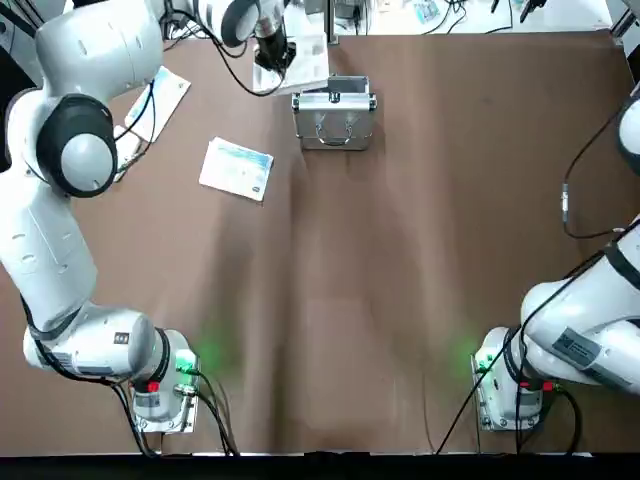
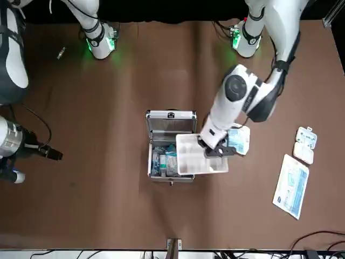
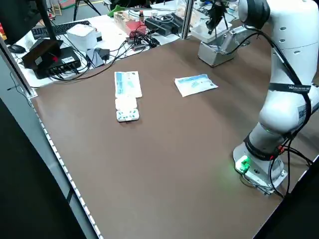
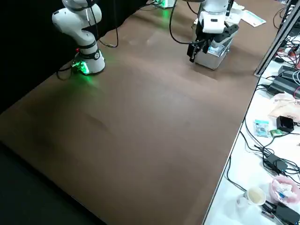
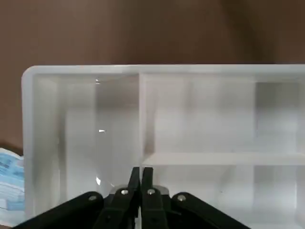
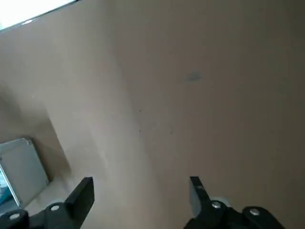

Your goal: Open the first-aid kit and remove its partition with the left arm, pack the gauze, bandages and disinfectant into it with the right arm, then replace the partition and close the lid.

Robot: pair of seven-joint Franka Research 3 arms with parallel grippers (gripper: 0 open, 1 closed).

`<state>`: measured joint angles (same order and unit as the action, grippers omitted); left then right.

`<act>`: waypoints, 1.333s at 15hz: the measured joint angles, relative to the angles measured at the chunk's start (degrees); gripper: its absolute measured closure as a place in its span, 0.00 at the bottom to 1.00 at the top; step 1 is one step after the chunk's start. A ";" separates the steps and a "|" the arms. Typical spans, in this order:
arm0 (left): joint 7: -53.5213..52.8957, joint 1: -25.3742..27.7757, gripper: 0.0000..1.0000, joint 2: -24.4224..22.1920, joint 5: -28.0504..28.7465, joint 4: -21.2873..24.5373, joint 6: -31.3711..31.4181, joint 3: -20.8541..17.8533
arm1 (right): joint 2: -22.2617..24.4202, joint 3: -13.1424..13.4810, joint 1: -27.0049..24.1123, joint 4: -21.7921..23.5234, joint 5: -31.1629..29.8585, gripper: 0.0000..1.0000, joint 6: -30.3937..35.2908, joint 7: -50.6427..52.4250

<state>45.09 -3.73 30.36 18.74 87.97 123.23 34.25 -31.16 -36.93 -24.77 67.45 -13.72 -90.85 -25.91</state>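
- Cream tray [image 2: 204, 156], its divider pinched by the left gripper [image 5: 141, 171], held partly over the case's left side, probably ready for refitting.
- Silver case [image 2: 151, 162], lid [image 2: 172, 125] up for access; bottle [image 2: 163, 164] and packets [image 2: 172, 164] inside.
- Right gripper [image 6: 142, 186], spread wide, empty, well right, presumably giving the tray room.

White-blue packet [image 1: 236, 168] on brown tabletop [image 1: 420, 250].
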 joint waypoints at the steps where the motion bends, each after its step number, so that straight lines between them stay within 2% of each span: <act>1: 1.16 -0.98 0.96 0.05 0.00 -0.13 0.00 -0.01 | 1.48 4.67 2.43 0.01 2.83 0.11 0.02 2.63; 3: 2.23 -2.47 0.96 0.50 0.00 -0.92 0.00 -0.08 | 4.30 13.89 6.40 0.01 9.53 0.11 0.17 7.57; 5: 2.27 -3.71 0.96 1.37 0.00 -2.17 0.01 -0.17 | 7.12 22.38 9.95 0.01 13.29 0.08 0.46 12.31; 7: 2.26 -4.85 0.96 2.42 0.00 -3.35 0.07 -0.23 | 9.74 29.27 14.09 0.33 14.23 0.05 0.96 15.25; 9: 2.01 -5.79 0.96 3.57 0.57 -4.45 0.22 -0.38 | 12.49 34.38 18.23 2.29 14.61 0.02 1.32 18.43; 11: 1.96 -6.57 0.96 4.79 2.42 -5.39 0.68 -0.41 | 15.38 37.16 21.10 5.55 14.64 0.02 1.50 21.36; 15: -0.04 -8.53 0.96 7.28 3.37 -8.04 2.68 -1.33 | 21.03 38.66 24.26 13.95 14.66 0.02 -0.73 23.35; 17: -0.67 -11.46 0.96 7.91 3.46 -9.44 2.71 -4.50 | 22.48 38.91 24.59 15.87 15.09 0.02 -1.32 23.42; 18: -0.95 -15.19 0.96 8.22 3.46 -10.82 2.71 -8.43 | 23.26 39.23 24.06 16.33 18.21 0.02 -0.73 23.52; 20: -0.96 -17.66 0.96 8.51 3.46 -11.71 2.71 -10.85 | 23.92 39.61 23.52 16.31 19.47 0.02 1.60 24.29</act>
<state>44.14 -21.39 38.87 22.20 76.26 125.94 23.40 -7.23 2.67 -1.25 83.77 5.75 -89.25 -1.62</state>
